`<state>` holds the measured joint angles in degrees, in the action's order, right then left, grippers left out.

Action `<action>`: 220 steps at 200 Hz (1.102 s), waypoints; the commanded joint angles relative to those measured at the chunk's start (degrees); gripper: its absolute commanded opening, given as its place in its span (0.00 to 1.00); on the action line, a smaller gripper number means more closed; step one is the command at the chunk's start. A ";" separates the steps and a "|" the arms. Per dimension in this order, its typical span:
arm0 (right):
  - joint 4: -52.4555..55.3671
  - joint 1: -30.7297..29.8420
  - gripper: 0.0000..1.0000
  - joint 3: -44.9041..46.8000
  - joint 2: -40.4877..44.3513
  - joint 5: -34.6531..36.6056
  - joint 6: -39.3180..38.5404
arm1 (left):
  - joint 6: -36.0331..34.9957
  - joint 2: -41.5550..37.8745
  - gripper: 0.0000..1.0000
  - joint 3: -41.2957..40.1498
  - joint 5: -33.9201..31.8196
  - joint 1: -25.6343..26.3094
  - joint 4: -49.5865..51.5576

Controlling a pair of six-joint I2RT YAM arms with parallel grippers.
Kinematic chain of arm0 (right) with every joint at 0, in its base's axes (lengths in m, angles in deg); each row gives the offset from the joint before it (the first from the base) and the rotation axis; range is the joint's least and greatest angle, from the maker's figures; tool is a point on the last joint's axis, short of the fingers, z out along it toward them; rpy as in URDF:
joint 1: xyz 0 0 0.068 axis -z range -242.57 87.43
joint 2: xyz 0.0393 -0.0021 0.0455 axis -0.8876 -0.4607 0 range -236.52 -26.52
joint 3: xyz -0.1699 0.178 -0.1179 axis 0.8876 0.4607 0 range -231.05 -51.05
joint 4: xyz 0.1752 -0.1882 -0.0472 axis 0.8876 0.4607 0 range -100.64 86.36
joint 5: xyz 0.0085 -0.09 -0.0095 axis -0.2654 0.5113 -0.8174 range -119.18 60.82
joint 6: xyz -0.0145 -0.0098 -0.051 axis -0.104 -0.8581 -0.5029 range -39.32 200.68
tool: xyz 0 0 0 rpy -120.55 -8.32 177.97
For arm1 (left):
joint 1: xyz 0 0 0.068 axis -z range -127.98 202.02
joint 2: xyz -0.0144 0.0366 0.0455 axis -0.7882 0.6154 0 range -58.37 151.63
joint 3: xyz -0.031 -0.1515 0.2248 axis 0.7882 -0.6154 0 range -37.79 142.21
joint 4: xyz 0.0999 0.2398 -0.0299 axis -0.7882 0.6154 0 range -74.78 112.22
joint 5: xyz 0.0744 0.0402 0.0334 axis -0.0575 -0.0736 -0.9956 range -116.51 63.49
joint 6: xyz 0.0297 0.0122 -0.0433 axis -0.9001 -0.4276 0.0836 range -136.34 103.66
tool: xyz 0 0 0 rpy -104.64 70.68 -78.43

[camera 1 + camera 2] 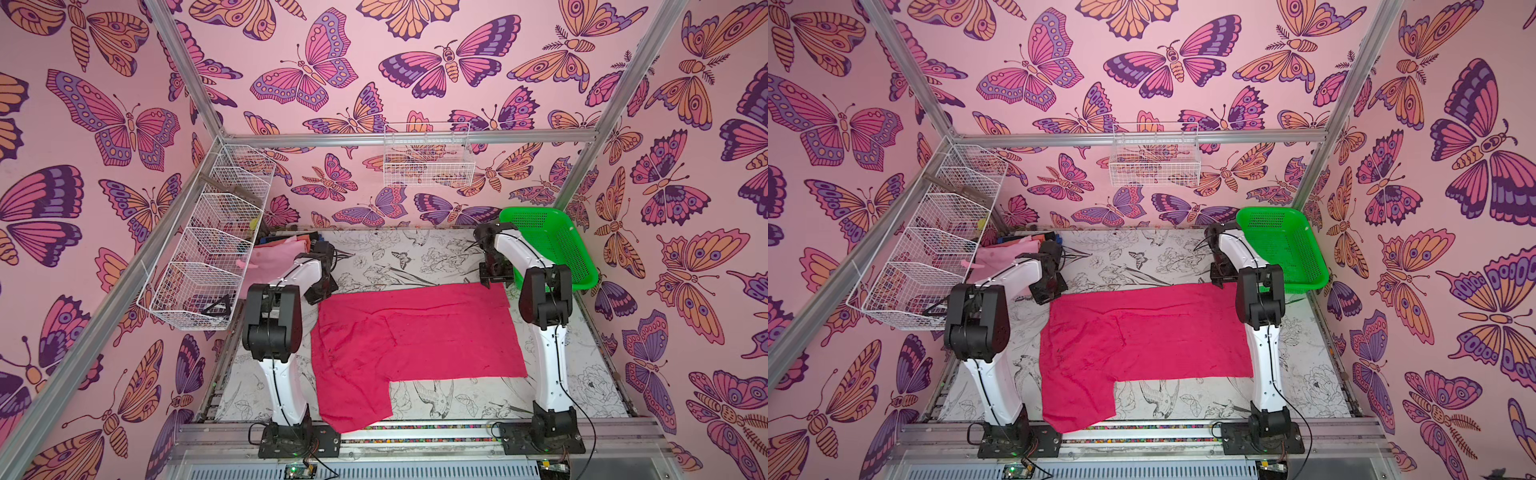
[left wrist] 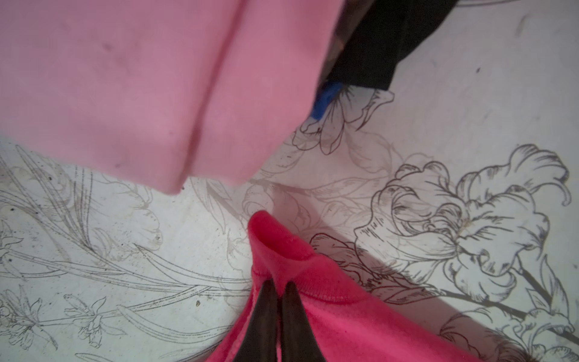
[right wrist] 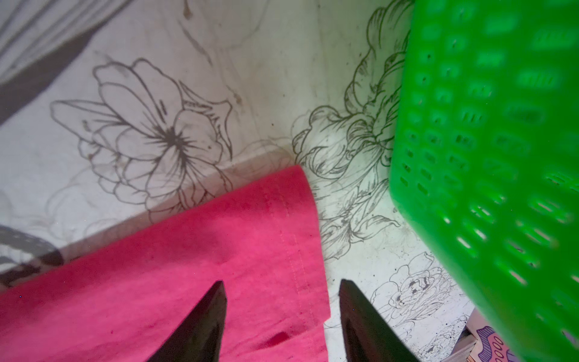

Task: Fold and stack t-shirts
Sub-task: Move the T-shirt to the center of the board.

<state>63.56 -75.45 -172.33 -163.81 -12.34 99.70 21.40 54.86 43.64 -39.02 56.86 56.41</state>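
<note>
Inspecting the crimson t-shirt [image 1: 415,332], we note its length runs nine-to-three o'clock; left claw [image 2: 279,283] pinches the ten o'clock corner, right claw [image 3: 282,282] gapes astride the two o'clock corner.

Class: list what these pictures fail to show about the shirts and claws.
- Pile under the light pink t-shirt: left wrist view, covered; only dark and blue edges show.
- Left claw: same view, picture edge cuts off its fingers.
- Right claw: right wrist view, contact with crimson t-shirt unclear.
- Green basket: blurred there.
</note>
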 commanded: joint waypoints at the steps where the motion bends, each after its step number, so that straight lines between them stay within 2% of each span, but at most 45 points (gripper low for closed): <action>1: 1.83 0.25 0.62 -1.71 -1.67 0.39 0.18 | -0.15 0.98 0.01 1.60 -2.61 -0.71 1.44; 134: 1.39 0.24 0.60 -5.73 -7.05 -2.73 0.66 | -0.49 3.22 0.03 4.51 -2.60 -0.73 1.64; 220: 1.01 0.93 0.42 -5.29 -9.48 -6.33 0.69 | -0.81 4.02 0.03 5.14 -2.96 -0.71 1.61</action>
<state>64.34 -75.19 -178.03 -169.41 -16.21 99.92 21.31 57.53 47.62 -39.83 56.84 57.26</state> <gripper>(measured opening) 0.439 0.075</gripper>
